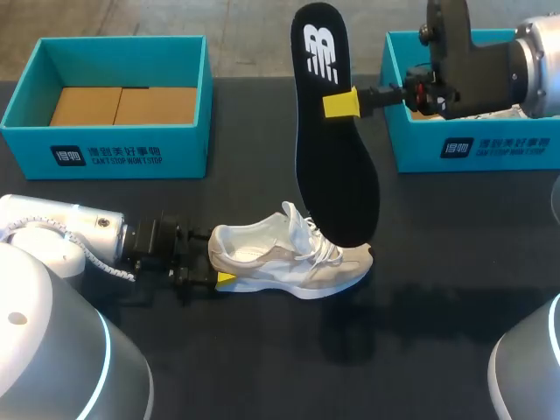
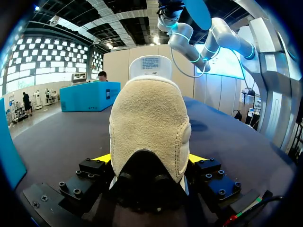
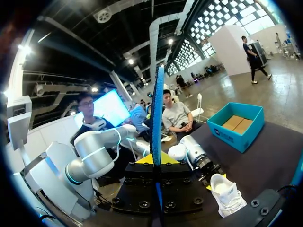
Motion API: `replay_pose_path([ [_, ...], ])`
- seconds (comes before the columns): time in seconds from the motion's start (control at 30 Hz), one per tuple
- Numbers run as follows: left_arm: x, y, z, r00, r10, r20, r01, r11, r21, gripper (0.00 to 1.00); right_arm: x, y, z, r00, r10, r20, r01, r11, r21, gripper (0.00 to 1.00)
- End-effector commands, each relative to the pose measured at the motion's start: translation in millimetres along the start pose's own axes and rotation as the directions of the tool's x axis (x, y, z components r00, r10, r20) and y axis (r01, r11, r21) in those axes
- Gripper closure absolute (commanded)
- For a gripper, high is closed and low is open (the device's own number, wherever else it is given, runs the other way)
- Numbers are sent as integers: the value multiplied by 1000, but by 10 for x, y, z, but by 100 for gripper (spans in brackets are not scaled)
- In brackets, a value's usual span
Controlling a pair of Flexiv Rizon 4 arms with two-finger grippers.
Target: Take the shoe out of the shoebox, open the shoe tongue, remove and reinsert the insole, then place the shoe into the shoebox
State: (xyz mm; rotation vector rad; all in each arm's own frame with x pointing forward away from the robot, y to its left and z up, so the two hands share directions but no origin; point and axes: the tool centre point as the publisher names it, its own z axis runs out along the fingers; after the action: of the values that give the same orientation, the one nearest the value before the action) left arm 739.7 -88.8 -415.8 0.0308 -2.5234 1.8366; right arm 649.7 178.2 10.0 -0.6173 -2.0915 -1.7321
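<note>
Head view lays out the dark surface [image 1: 262, 367] with an open shoebox [image 1: 105, 153] at its far left and a second box [image 1: 490, 150] at its far right, partly hidden behind the right arm [image 1: 490, 61]. The left arm [image 1: 61, 229] lies low along the surface, and the shoe [image 1: 289, 258] stands upright in the middle, outside both boxes. The left jaws are clenched on its heel, one yellow tip on each side. The insole [image 1: 332, 149] hangs on end in the air above the shoe, and the right jaws pinch it at one edge about halfway along. Its broad end points down over the laces. Whether it touches them cannot be told.

With the insole out, reinsertion looks like the step in hand, and that is where trouble would likely come from.

- **Missing the opening:** the broad end seems to sit over the laces and tongue, not the opening. A straight descent could land it on them or fold it.
- **Twisting or slipping:** the hold is narrow and on one edge, so any resistance might twist the long, flexible insole or slip it loose.
- **Tipping the shoe:** the shoe is held only at the heel, so a downward push could tilt its toe or tip it sideways.
- **Bunching inside:** a tongue that falls closed would probably bunch the insole inside.
</note>
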Motion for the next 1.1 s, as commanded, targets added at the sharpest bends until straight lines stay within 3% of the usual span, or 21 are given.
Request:
replay_pose_path([
  [0.03, 16, 24, 5, 1000, 1, 1, -1, 1000, 0, 16, -12, 3, 20, 1000, 1, 0, -1, 1000, 0, 100],
  [0.07, 16, 24, 5, 1000, 1, 1, -1, 1000, 0, 0, -12, 3, 20, 1000, 1, 0, -1, 1000, 0, 100],
  [0.27, 16, 24, 5, 1000, 1, 1, -1, 1000, 0, 0, -12, 3, 20, 1000, 1, 0, -1, 1000, 0, 100],
  [0.63, -34, -81, -260, 1000, 10, -18, -11, 997, -74, 0, -12, 3, 20, 1000, 1, 0, -1, 1000, 0, 100],
  [1.1, -34, -325, -538, 999, -24, -30, 14, 952, -305, 0, -12, 3, 20, 1000, 1, 0, -1, 1000, 0, 100],
])
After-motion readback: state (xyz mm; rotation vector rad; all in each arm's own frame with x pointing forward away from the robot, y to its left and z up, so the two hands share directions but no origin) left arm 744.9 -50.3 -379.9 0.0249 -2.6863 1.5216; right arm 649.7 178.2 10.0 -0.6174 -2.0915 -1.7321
